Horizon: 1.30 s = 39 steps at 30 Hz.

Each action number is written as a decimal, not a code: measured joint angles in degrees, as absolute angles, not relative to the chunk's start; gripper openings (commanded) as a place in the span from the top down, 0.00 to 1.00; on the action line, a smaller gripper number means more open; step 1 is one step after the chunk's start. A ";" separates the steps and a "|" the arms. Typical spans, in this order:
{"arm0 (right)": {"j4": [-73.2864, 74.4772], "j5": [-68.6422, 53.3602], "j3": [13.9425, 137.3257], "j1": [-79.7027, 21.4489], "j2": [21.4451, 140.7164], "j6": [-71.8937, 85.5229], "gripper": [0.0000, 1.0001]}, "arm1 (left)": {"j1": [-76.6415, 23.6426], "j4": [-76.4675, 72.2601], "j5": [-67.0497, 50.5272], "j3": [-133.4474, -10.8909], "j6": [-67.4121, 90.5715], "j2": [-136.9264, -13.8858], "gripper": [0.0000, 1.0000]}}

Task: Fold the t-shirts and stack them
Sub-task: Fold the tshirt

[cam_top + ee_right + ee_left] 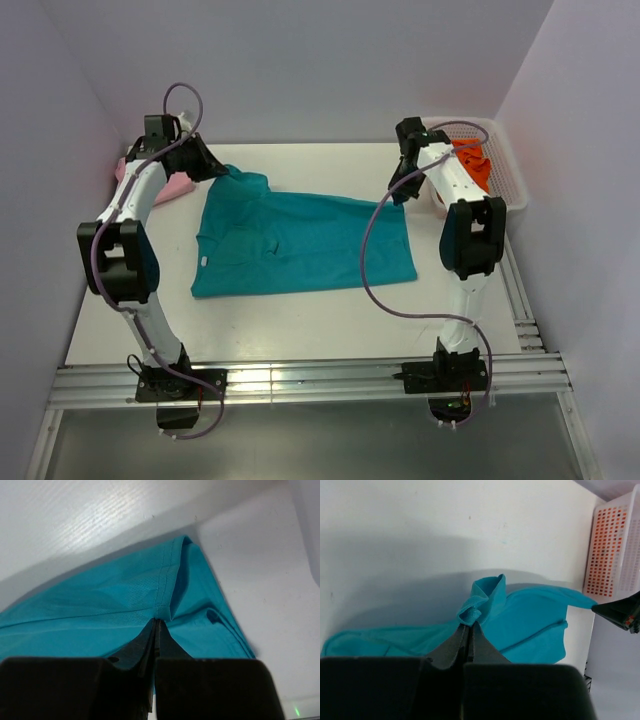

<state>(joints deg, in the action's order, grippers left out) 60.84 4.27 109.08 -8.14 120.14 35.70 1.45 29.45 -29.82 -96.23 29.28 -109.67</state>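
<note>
The teal t-shirt (300, 243) lies spread across the middle of the table. Its far left corner is pinched and lifted by my left gripper (212, 168), which is shut on a bunched fold (479, 605). At the far right corner, my right gripper (401, 192) is shut on the hemmed edge (164, 611) of the same shirt. A pale pink t-shirt (172, 187) lies behind the left arm at the far left, mostly hidden. The bright orange t-shirt (472, 163) sits inside the basket at the far right.
A white mesh basket (508, 165) stands at the far right corner, seen also in the left wrist view as a white basket (615, 550). White walls close in on the table's left, back and right. Metal rails (300, 380) run along the near edge.
</note>
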 measured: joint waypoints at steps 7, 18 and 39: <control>58.06 4.36 98.56 -9.04 111.26 35.68 1.00 | 0.51 28.95 -25.52 -83.50 28.32 -99.33 1.00; 53.34 4.47 80.75 -9.78 99.44 35.77 1.00 | -2.90 28.14 -17.93 -66.19 27.64 -82.83 1.00; 49.12 6.50 65.12 -12.53 93.73 38.81 0.72 | -9.58 31.68 3.40 -49.52 30.02 -69.84 0.55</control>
